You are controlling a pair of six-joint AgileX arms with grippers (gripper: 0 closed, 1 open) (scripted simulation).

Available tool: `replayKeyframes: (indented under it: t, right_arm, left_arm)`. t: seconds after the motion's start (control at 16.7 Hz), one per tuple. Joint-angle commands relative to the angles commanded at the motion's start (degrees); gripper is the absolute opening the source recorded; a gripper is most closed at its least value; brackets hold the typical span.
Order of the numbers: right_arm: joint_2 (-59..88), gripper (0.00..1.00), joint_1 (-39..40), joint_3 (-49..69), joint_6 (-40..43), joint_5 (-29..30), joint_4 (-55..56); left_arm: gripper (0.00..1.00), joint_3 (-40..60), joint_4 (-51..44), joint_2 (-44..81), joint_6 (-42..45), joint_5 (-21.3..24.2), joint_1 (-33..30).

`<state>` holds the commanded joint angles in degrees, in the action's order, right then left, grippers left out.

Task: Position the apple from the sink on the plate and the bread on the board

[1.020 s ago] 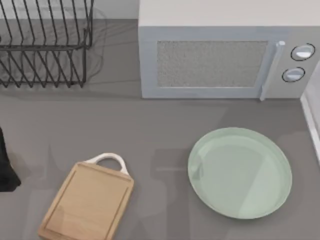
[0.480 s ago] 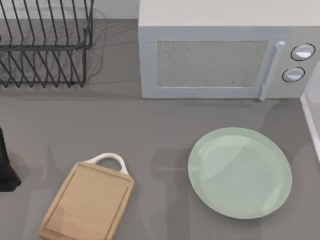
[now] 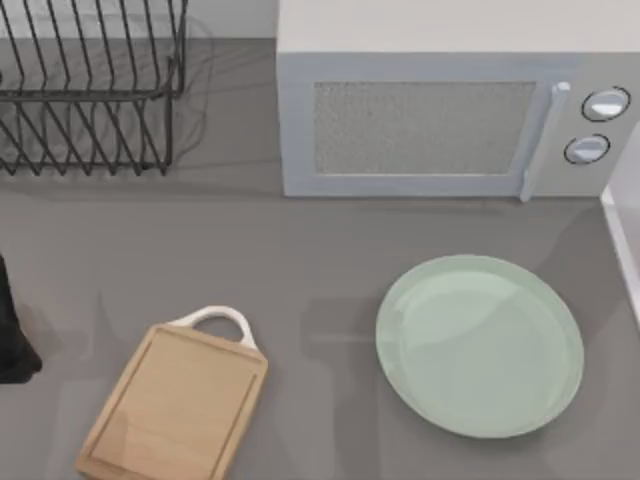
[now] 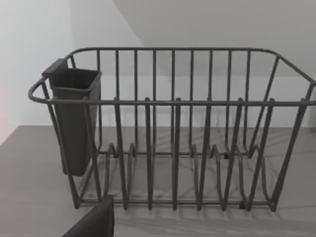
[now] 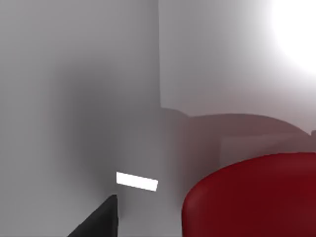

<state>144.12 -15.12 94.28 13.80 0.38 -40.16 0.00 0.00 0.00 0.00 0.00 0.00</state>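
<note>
Apple (image 5: pixel 252 197) close before right wrist camera; plate (image 3: pixel 480 345), board (image 3: pixel 175 405) bare — jaws' state unclear.

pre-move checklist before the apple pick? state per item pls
1. Glossy red apple close in front of the right hand in the right wrist view: ok.
2. Right hand open around the apple: cannot tell.
3. Round pale mint-green plate bare, ready to receive: ok.
4. Rectangular light-wood board bare, white loop handle toward the microwave: ok.
5. Bread located: cannot tell.
6. Left arm at the table's left edge, its wrist view facing the black wire dish rack: ok.
</note>
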Motion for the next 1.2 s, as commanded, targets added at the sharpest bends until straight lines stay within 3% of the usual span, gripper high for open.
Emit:
replayKeyframes:
  t: [0.06,0.84,1.2]
  right_arm:
    - [0.0,1.0,0.0,0.0,0.0,0.0,0.0]
    - [0.0,0.02,0.0,0.0,0.0,0.0,0.0]
    - [0.0,0.0,0.0,0.0,0.0,0.0,0.0]
  left_arm:
    - [1.0,0.0,0.0,0.0,0.0,0.0,0.0]
    - [1.0,0.0,0.0,0.0,0.0,0.0,0.0]
    - [1.0,0.0,0.0,0.0,0.0,0.0,0.0]
